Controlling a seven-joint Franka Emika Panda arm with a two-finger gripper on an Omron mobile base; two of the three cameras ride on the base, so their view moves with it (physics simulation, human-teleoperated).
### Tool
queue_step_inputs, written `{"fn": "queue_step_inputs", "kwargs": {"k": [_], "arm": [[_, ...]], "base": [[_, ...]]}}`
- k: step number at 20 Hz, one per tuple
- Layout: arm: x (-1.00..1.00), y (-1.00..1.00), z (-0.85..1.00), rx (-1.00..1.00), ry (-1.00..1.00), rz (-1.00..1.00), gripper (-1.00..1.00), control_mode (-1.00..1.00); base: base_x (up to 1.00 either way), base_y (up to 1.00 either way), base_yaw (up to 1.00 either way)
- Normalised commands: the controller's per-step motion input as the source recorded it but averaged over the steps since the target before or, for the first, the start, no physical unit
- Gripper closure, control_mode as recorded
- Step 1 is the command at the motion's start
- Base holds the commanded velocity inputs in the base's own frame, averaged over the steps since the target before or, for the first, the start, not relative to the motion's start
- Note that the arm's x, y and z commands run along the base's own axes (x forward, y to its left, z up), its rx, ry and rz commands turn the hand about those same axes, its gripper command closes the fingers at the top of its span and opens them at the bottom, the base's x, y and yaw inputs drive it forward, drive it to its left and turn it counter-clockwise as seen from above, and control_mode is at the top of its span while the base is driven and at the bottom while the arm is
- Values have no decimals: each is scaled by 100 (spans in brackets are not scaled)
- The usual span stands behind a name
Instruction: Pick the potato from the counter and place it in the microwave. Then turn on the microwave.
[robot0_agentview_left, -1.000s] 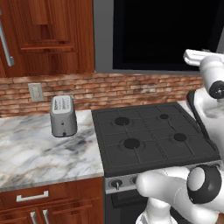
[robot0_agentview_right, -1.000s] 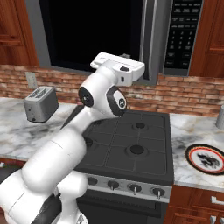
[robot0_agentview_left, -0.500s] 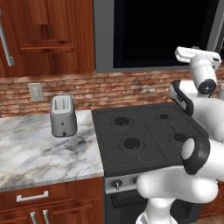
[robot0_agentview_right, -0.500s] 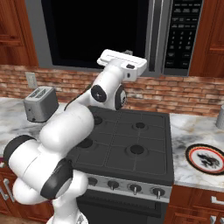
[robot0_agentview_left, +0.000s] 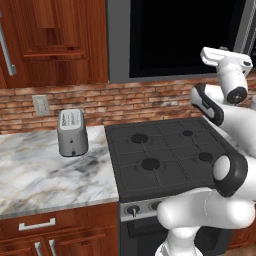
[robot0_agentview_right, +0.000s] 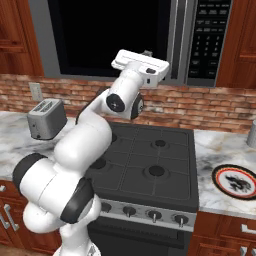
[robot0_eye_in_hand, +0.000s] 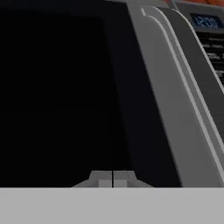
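Note:
The microwave (robot0_agentview_right: 110, 35) hangs above the stove with its black glass door (robot0_agentview_left: 185, 35) shut. Its long silver handle (robot0_agentview_right: 175, 40) runs down the door's right side, beside the keypad (robot0_agentview_right: 207, 35). My gripper (robot0_agentview_right: 146, 53) is raised in front of the door's lower right part, just left of the handle, with the fingers pointing at the glass. In the hand view the two fingertips (robot0_eye_in_hand: 113, 178) are pressed together, shut on nothing, with dark glass (robot0_eye_in_hand: 52, 87) ahead and the handle (robot0_eye_in_hand: 175, 96) slanting on the right. The hand (robot0_agentview_left: 225, 57) appears at upper right. The potato is out of view.
A black gas stovetop (robot0_agentview_right: 150, 160) lies below my arm. A silver toaster (robot0_agentview_left: 71, 132) stands on the marble counter (robot0_agentview_left: 45, 175) to the left. On the right counter (robot0_agentview_right: 220, 145) lies a round patterned plate (robot0_agentview_right: 235, 181). Wooden cabinets flank the microwave.
The hand has risen and shifted a little forward toward the microwave door, and the elbow has swung. The fingers stayed shut.

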Motion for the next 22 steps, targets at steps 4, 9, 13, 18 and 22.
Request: {"fn": "queue_step_inputs", "kwargs": {"k": [4,9,13,18,22], "arm": [[-93,-43,45,0,0,4,100,-100],[-100,-76,41,0,1,4,100,-100],[-86,-95,14,0,21,4,100,-100],[-14,-87,-30,3,31,11,100,-100],[0,-44,-64,10,26,15,100,-100]], "base": [[0,0,0],[0,0,0],[0,0,0],[0,0,0],[0,0,0]]}}
